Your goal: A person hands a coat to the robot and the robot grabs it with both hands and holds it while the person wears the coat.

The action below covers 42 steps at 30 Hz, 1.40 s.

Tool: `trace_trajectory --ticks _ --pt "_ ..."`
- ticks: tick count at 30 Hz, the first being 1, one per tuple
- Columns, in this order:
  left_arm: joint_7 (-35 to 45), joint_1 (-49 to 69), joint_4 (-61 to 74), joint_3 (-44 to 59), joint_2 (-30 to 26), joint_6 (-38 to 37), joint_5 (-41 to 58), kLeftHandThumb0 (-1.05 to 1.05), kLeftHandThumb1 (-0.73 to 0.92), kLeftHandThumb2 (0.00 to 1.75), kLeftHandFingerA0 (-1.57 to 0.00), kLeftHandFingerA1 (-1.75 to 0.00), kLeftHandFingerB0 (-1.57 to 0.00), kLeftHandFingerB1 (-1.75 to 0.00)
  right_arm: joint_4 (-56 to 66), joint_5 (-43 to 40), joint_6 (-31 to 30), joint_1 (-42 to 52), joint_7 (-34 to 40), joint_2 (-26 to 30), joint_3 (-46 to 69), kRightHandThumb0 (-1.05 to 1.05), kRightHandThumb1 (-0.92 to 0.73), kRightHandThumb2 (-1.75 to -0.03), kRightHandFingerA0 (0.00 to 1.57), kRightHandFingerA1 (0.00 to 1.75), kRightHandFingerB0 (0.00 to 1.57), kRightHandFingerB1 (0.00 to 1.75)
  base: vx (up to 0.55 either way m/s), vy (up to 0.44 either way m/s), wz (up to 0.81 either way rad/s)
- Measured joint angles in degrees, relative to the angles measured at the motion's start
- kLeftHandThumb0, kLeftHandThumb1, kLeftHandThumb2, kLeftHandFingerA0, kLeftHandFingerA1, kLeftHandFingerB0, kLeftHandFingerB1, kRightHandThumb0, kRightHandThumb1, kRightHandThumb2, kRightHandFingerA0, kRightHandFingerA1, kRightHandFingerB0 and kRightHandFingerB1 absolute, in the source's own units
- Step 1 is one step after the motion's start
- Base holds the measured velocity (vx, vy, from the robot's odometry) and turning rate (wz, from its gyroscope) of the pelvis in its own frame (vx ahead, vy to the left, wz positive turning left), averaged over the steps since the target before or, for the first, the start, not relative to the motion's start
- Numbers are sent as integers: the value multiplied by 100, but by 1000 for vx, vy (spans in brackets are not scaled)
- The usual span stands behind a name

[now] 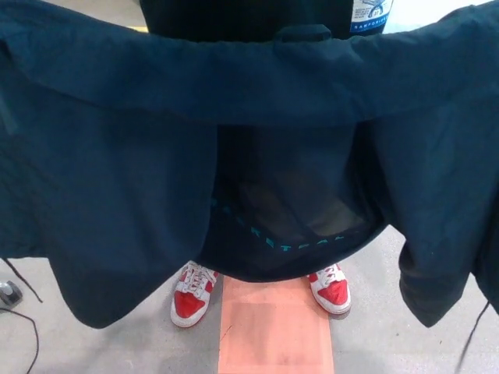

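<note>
1. A dark navy coat point(117, 179) fills almost the whole head view, spread wide from the left edge to the right edge; its collar point(304, 33) sits at the far top centre, with a small hanging loop.
2. The two front panels hang down on the left and right, and the lining between them lies open; this looks like the coat being held out with the person facing it.
3. A person stands just beyond the coat; only red and white sneakers point(192, 294) show below the hem, on either side of an orange floor mat point(274, 331); a dark torso shows above the collar.
4. Neither robot hand is in view; the fabric and the frame edges hide them, so whether they grip the coat cannot be told; the raised, stretched cloth suggests support at both upper corners.
5. A black cable point(23, 319) lies on the grey floor at near left.
</note>
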<state>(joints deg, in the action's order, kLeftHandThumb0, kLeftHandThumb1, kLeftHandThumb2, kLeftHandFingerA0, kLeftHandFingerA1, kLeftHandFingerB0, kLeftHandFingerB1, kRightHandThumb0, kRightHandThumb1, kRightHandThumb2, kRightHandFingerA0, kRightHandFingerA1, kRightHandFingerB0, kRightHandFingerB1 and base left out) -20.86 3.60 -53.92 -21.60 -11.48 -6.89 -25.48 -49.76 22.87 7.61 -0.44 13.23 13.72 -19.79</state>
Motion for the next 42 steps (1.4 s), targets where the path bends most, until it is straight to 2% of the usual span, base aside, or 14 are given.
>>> trace_trajectory --ticks 2,3,5,10,17,21,27,29,30,33,36,38,40,42 --pt "-165 22 154 -49 -46 -90 -80 -17 69 60 -85 -49 -69 -44 182 41 152 42 102 102 2 -10 -79 -62 99 90 79 61 0 0 0" --pt "-220 35 215 -58 -67 -125 -107 -29 60 86 -83 -66 -66 -59 249 54 205 64 133 136 4 -6 -77 -62 100 85 80 61 0 0 0" --pt "-445 132 586 -74 -205 -280 -201 -19 68 59 -94 -50 -76 -47 596 109 447 212 265 284 51 -2 -74 -63 106 82 82 61 0 0 0" --pt "-838 556 1813 59 -518 -628 -390 -14 61 56 -108 -58 -86 -55 1603 178 937 811 510 499 348 -19 -72 -62 112 69 80 56 0 0 0" --pt "-1003 1096 3487 558 -666 -1055 -465 -35 48 84 -104 -79 -88 -73 3050 187 1350 1470 667 488 937 -24 -73 -61 107 63 81 57 0 0 0" --pt "-1015 1356 4465 921 -665 -1258 -465 -29 51 56 -115 -64 -95 -60 3841 178 1540 1644 717 443 1281 -34 -69 -61 96 57 67 49 0 0 0" --pt "-997 1530 5777 1410 -665 -1370 -407 -41 41 58 -90 -60 -77 -56 4813 154 1682 1656 732 426 1718 -48 -61 -59 72 54 49 40 0 0 0" --pt "-979 1565 6204 1607 -673 -1390 -344 -60 43 54 -80 -56 -74 -51 5114 147 1711 1629 731 426 1872 -58 -47 -90 53 62 39 57 0 0 0" --pt "-965 1582 6375 1705 -685 -1398 -317 -63 45 54 -75 -55 -72 -48 5240 145 1717 1607 730 428 1936 -59 -62 -60 46 49 39 45 0 0 0" --pt "-912 1620 6994 2102 -776 -1426 -194 -70 33 75 -63 -60 -57 -53 5704 121 1750 1488 728 457 2209 -66 -65 -60 20 37 19 33 0 0 0" --pt "-829 1604 7552 2454 -968 -1442 -12 -58 41 53 -97 -66 -41 -46 6112 101 1779 1347 724 493 2473 -73 -49 -86 17 48 9 42 0 0 0" --pt "-764 1552 7935 2674 -1158 -1446 166 -60 39 73 -97 -78 -26 -54 6391 78 1795 1233 717 553 2656 -70 -62 -59 16 37 16 29 0 0 0" --pt "-702 1465 8222 2802 -1318 -1441 357 -80 42 54 -40 -59 -45 -47 6570 43 1799 1106 702 640 2794 -76 -62 -60 18 34 13 28 0 0 0" --pt "-610 1212 8513 2964 -1528 -1440 569 -80 42 54 -40 -59 -45 -47 6753 -12 1804 900 670 783 2983 -76 -62 -60 18 34 13 28 0 0 0"
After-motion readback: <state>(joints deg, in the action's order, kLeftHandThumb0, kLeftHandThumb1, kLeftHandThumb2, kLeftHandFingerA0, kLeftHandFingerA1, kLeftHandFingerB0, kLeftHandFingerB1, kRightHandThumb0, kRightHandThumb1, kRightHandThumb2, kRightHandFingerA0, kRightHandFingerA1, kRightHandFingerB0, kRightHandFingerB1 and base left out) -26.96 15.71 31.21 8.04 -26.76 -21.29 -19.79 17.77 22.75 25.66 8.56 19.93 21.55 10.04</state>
